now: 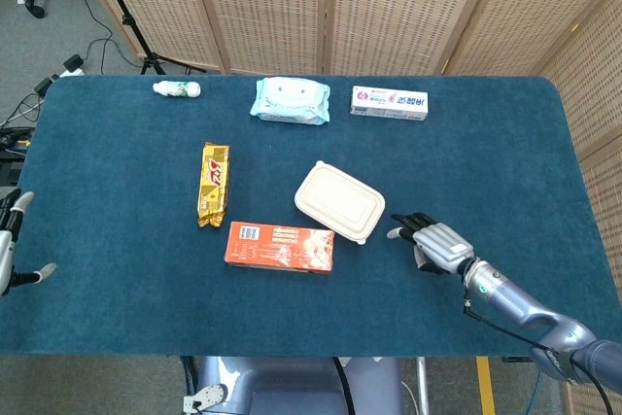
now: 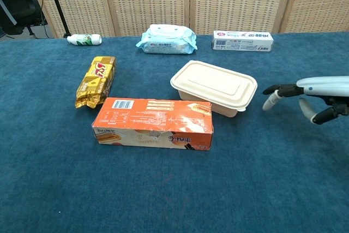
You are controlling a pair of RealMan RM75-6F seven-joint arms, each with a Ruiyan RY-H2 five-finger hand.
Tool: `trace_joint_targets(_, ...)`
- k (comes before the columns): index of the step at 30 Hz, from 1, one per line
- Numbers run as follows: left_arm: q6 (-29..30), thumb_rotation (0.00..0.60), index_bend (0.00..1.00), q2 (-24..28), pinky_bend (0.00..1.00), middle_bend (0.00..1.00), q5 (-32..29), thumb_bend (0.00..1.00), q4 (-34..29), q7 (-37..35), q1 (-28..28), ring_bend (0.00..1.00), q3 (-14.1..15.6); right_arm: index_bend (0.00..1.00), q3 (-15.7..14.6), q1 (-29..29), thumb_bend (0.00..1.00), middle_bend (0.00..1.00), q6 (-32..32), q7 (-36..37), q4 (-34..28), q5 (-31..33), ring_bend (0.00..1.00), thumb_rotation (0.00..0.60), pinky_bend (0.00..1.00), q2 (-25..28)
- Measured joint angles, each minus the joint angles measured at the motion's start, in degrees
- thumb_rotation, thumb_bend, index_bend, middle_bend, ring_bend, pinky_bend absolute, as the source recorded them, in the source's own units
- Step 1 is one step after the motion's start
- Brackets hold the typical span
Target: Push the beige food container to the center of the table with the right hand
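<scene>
Near table centre: beige food container, rounded rectangular, lid on, lying skewed, near corner just beside orange box. Right of container: right hand, fingers spread, holding nothing, fingertips near container's right end, apart from it. Left hand at far left table edge, fingers apart, holding nothing.

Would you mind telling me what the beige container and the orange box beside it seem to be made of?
Container: probably moulded pulp or fibre; matte, uniform beige, soft rounded rims, though matte plastic is possible. Orange box: printed cardboard, slightly glossy, with sharp folded edges and a barcode.
</scene>
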Motion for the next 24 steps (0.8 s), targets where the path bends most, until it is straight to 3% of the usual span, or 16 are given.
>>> trace_joint_targets(16, -0.9, 0.600, 0.00, 0.4, 0.00, 0.00, -0.9, 0.00, 0.4, -1.1, -0.3, 0.00, -0.3, 0.19, 8.6, 6.3, 1.00, 0.01, -8.0, -0.8, 0.9, 14.5, 0.00, 0.600, 0.00, -8.1)
trace_joint_targets(24, -1.0, 0.600, 0.00, 0.5, 0.00, 0.00, -0.9, 0.00, 0.4, -1.2, -0.3, 0.00, -0.3, 0.19, 12.0, 9.4, 1.00, 0.01, -10.1, -7.1, 3.1, 23.0, 0.00, 0.600, 0.00, -13.2)
